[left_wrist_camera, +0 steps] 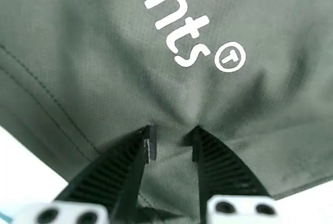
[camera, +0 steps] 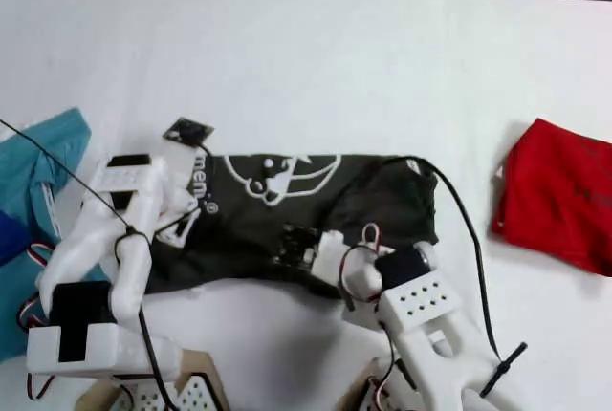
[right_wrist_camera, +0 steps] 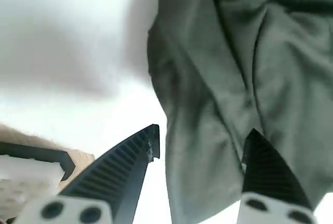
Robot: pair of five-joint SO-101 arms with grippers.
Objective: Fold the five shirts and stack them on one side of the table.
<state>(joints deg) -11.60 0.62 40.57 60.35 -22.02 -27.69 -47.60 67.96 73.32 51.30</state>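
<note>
In the middle of the table lies the black shirt, stretched long from 9 o'clock to 3 o'clock, with its white picture facing up. A red shirt sits well apart at 3 o'clock, and a blue shirt lies at the table's 9 o'clock edge.

My left hand is at the 9 o'clock end of the black shirt. Its two fingers are pinched on a little bunch of the cloth, and tiny wrinkles run in to the spot between them. My right hand is down at the shirt's 6 o'clock edge. It is spread wide and holds nothing, with the rumpled edge of the cloth lying between its fingers.

I think this shirt is light, thin and very floppy. It will sag and bunch up wherever I do not hold it. It looks a bit smooth, so a small pinch may slip out. I would grab it at an edge or a corner, where the seam is thicker. Two holds far apart should keep it flat when I fold it.
</note>
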